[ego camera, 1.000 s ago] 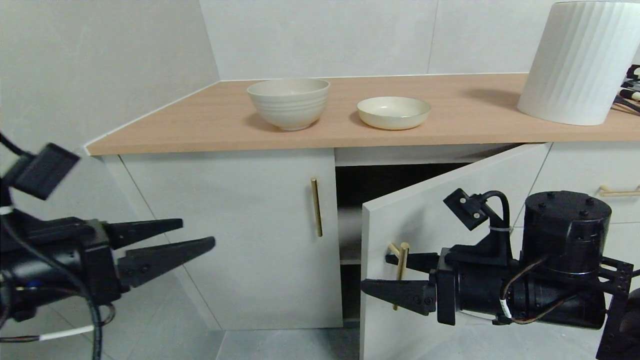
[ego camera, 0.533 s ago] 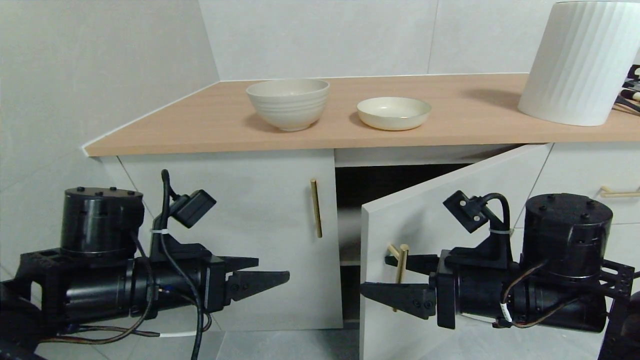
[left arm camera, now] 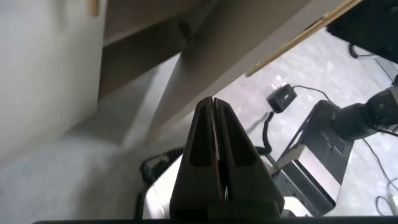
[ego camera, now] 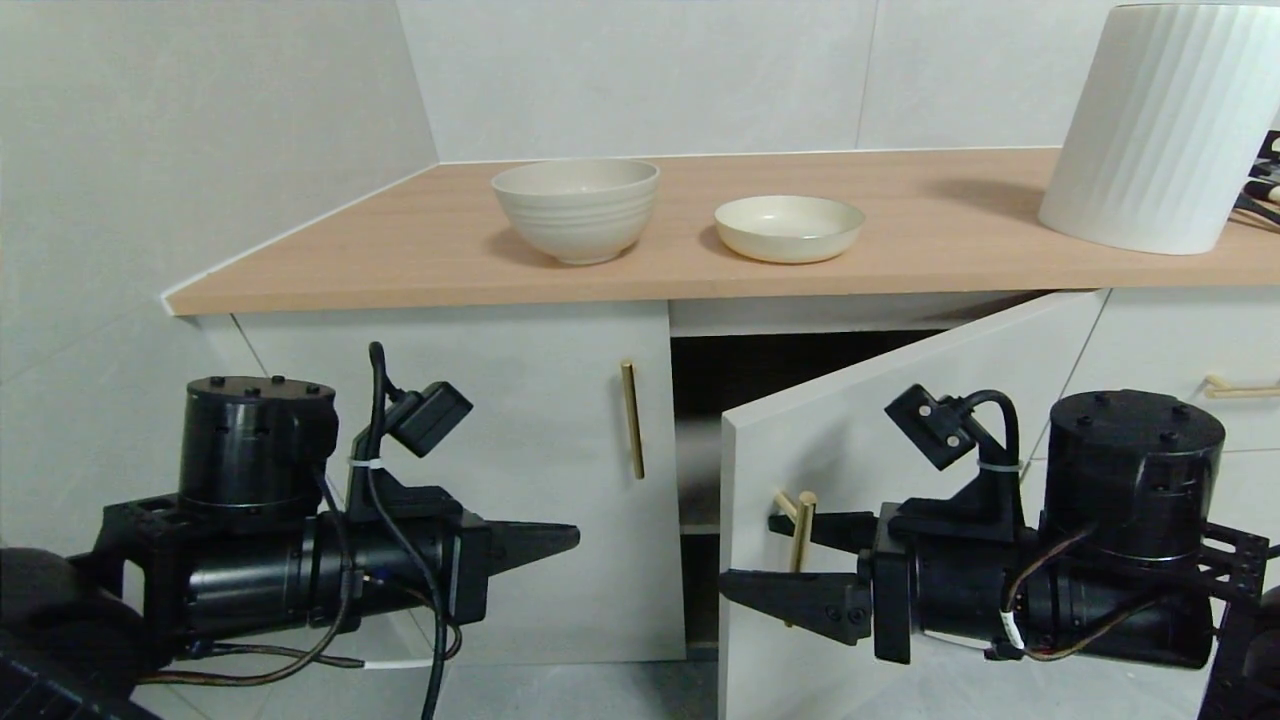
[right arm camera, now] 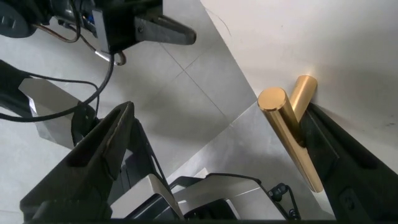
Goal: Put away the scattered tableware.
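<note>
The deep round ceramic bowl [ego camera: 576, 208] is cream with faint horizontal ridges; the shallow dish [ego camera: 789, 227], pale yellow. The desk [ego camera: 950, 240] is tan wood-grain, the tall fluted cylinder [ego camera: 1165, 120] white, the door's bar handle [right arm camera: 289, 134] gold.

This is a home-style kitchen corner. A wood-topped bench [ego camera: 900, 240] runs along pale tiled walls [ego camera: 640, 70]. On the bench stand a deep cream bowl [ego camera: 575, 208] and, just beside it, a shallow dish [ego camera: 788, 227]. A tall ribbed white vessel [ego camera: 1160, 120] stands at the bench's right end. Under the bench are white cupboards [ego camera: 450, 450] with slim brass bar handles [ego camera: 631, 420], and one cupboard door [ego camera: 830, 440] hangs open. Below the bench the floor [ego camera: 580, 690] is grey tile.
</note>
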`<state>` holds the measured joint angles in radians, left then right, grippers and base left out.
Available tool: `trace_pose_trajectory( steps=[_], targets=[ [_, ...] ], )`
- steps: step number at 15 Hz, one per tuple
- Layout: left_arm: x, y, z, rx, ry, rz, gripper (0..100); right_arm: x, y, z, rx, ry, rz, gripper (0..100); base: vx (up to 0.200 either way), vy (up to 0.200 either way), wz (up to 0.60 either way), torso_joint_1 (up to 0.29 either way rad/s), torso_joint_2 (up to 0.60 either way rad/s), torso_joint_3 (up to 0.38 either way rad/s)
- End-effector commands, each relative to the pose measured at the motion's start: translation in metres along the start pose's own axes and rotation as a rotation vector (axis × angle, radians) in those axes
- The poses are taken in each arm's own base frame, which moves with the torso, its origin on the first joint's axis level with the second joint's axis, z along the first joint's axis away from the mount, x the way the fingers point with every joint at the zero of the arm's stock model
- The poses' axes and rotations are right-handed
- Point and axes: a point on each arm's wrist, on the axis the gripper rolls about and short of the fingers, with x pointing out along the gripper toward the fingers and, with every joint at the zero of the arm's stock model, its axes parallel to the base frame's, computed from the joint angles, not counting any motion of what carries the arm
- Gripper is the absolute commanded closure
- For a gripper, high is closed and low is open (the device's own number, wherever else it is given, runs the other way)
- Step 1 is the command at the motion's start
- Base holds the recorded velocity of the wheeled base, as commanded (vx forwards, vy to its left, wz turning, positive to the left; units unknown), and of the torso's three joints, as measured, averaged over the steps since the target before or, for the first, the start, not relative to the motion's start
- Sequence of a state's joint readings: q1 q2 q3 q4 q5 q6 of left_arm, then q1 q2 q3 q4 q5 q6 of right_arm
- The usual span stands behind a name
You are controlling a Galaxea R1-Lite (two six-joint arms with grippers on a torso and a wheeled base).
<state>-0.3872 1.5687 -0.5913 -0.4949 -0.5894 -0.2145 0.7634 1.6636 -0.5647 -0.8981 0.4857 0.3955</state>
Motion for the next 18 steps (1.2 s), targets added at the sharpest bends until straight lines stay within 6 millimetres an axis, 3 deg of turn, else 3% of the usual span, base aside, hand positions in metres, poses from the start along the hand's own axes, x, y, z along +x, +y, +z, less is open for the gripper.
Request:
trace_pose_trajectory(
  steps=[1, 5, 9, 11, 15, 18],
  targets=[
    [0.012, 0.001, 0.001, 0.013, 0.0, -0.021, 100, 0.001, -0.001, -0.002, 0.006, 0.011, -0.003, 0, 0.0, 0.0, 0.0, 0.0, 0.0, 0.0],
    [0.064, 0.008, -0.005, 0.071, -0.016, -0.093, 100, 0.001, -0.001, -0.001, 0.003, 0.005, -0.006, 0, 0.0, 0.0, 0.0, 0.0, 0.0, 0.0],
    [0.116, 0.023, -0.014, 0.133, -0.141, -0.125, 100, -0.001, -0.001, -0.006, 0.006, 0.021, -0.007, 0, 0.0, 0.0, 0.0, 0.0, 0.0, 0.0],
    [0.13, 0.015, -0.014, 0.124, -0.226, -0.185, 100, -0.005, 0.0, -0.008, 0.005, 0.025, -0.007, 0, 0.0, 0.0, 0.0, 0.0, 0.0, 0.0],
    [0.142, -0.001, -0.018, 0.133, -0.234, -0.203, 100, -0.011, 0.0, -0.015, -0.064, 0.043, -0.018, 0, 0.0, 0.0, 0.0, 0.0, 0.0, 0.0],
    [0.146, -0.001, -0.016, 0.133, -0.248, -0.183, 100, -0.011, -0.001, -0.017, -0.079, 0.047, -0.025, 0, 0.0, 0.0, 0.0, 0.0, 0.0, 0.0]
  ],
)
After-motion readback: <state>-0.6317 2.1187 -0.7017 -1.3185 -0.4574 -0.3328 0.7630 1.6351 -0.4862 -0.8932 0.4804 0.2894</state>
